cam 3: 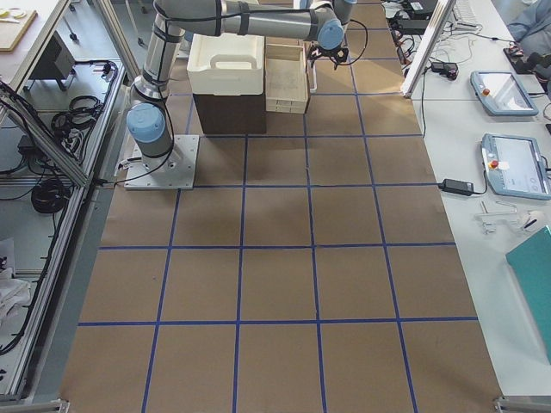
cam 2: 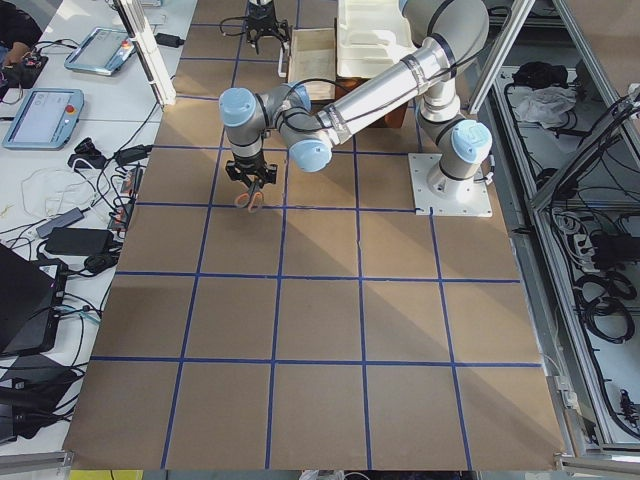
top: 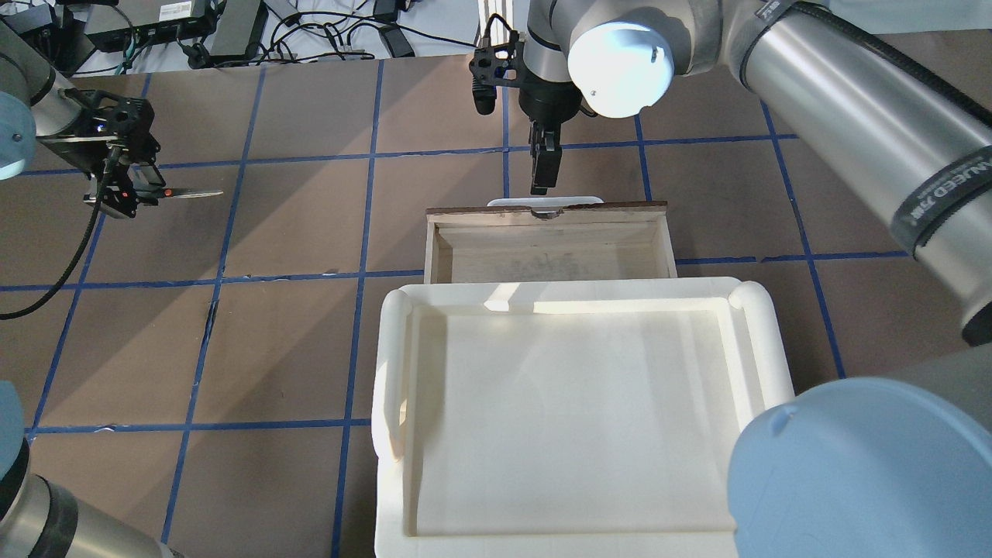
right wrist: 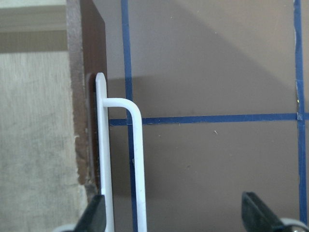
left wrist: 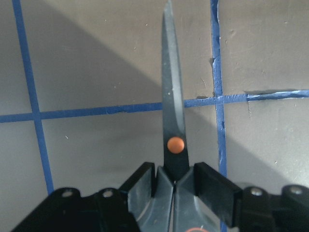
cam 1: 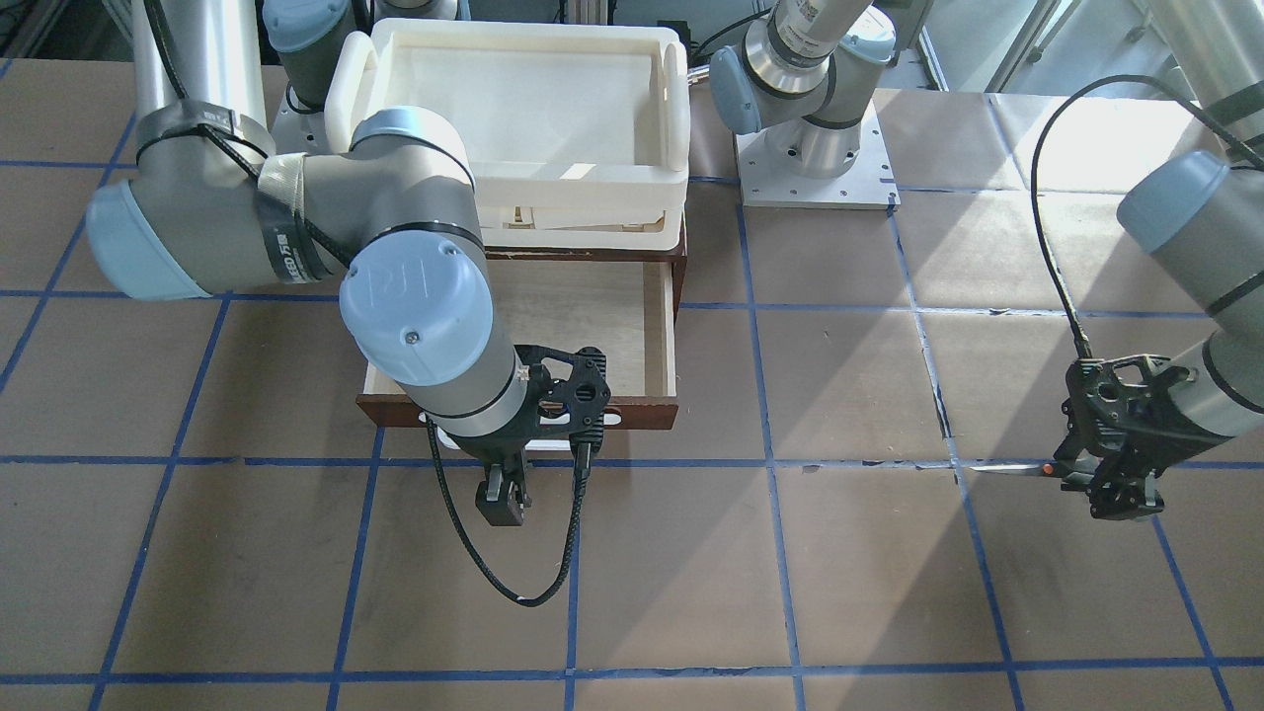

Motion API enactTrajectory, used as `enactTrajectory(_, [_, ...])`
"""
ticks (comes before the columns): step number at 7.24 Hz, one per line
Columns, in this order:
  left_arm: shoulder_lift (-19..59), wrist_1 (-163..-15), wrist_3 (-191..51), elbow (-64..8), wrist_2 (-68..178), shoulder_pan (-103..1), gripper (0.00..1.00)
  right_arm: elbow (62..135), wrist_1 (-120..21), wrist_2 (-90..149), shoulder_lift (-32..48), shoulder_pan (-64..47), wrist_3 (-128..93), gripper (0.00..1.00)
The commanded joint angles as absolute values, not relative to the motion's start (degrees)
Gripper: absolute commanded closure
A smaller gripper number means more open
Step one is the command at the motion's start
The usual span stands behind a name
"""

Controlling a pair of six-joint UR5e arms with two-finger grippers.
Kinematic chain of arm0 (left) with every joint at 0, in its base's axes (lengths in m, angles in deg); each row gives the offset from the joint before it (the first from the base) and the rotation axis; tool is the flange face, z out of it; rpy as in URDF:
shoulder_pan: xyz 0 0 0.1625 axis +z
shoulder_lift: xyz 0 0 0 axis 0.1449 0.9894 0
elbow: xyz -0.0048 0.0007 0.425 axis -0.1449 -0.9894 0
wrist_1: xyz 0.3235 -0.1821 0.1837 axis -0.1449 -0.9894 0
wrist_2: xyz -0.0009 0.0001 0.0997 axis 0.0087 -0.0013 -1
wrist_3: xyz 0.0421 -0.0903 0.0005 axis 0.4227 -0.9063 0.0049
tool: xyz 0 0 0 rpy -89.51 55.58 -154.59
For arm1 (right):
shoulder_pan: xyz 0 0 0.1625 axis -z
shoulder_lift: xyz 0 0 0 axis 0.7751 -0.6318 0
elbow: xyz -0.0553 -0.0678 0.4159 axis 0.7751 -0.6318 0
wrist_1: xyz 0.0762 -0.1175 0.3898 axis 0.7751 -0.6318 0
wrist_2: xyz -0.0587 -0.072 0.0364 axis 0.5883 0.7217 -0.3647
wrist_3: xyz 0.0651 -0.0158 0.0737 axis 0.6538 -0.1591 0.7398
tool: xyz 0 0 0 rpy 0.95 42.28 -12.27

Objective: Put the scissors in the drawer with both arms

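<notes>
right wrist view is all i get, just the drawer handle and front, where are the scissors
observer: The scissors are clamped in the left gripper, far out on the robot's left of the drawer.
operator: which way do the blades point
observer: They are closed, with the tips toward the drawer's side of the table.
operator: how far out is the drawer
observer: It is pulled partway out from under the cream tray, and a strip of its pale wood floor shows.
</notes>
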State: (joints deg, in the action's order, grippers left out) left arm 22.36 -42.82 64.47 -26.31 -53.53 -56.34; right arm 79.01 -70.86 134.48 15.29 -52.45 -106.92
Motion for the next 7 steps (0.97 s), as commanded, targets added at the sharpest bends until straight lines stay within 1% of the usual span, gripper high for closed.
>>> enactTrajectory(1, [22.1,-42.8,64.4,-26.1,-53.5,-58.1,1.00,80.0,-66.3,135.0,6.8,-49.8,-101.1,0.00])
enactTrajectory(3, [21.2,-42.8,62.6,-25.9,-53.8,-61.5,1.00,80.7,-63.8,135.1,1.5,-44.6,-96.5,0.00])
enactTrajectory(5, [20.1,-42.8,58.9,-26.0,-53.8,-66.5,1.00,81.4,-63.3,135.1,-0.5,-43.5,-83.6,0.00])
enactTrajectory(7, [18.4,-43.1,51.7,-26.0,-53.7,-74.0,1.00,81.5,-62.9,136.4,-3.4,-43.5,-69.5,0.00])
